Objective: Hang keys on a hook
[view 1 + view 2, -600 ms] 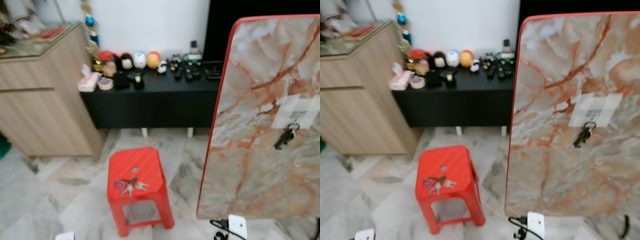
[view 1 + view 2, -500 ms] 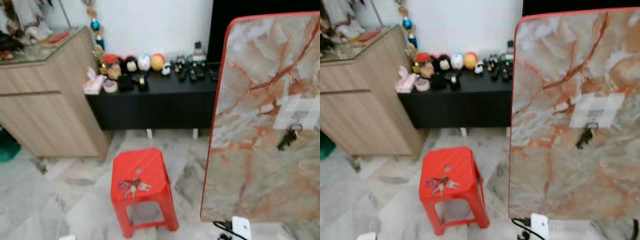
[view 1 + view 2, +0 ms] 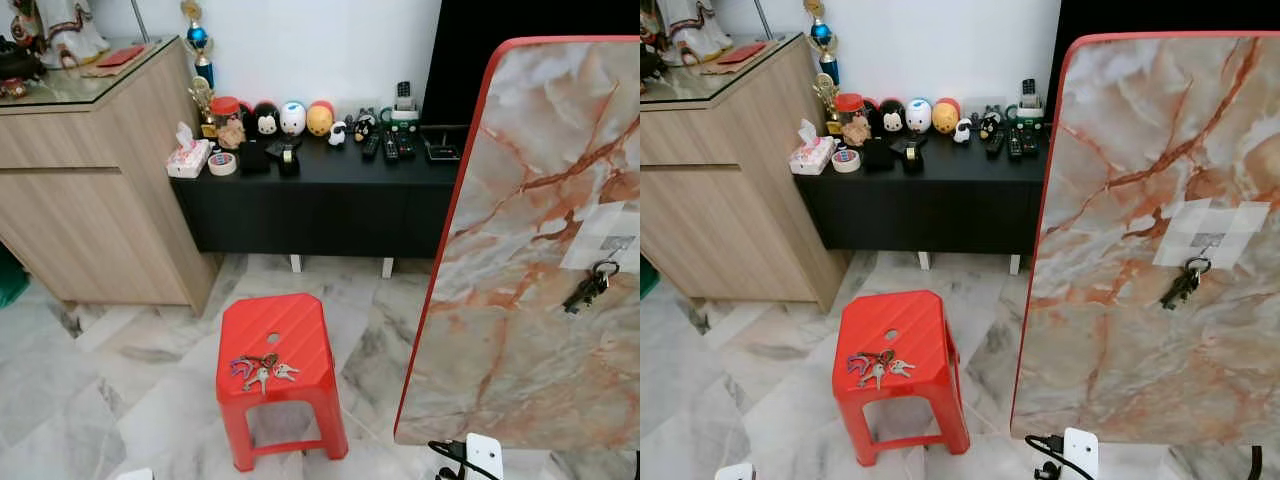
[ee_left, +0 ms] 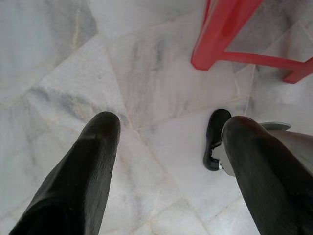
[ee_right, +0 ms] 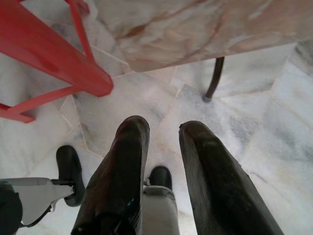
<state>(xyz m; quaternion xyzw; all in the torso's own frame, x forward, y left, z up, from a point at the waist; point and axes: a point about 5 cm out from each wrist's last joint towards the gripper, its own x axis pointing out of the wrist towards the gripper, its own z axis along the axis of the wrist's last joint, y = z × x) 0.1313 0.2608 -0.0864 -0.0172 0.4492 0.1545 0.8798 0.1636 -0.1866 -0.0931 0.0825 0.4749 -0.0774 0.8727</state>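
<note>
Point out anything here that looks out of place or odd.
A bunch of keys lies loose on the seat of the red stool, not on a hook. A rectangular marble tabletop stands on edge on the floor, with another set of keys hanging from a hook taped to it.

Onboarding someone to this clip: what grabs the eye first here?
The bright red stool on the pale marble floor, with a bunch of keys lying on its seat. To its right stands a tall marble-patterned board with a red edge, where a dark key bunch already hangs from a hook.
</note>
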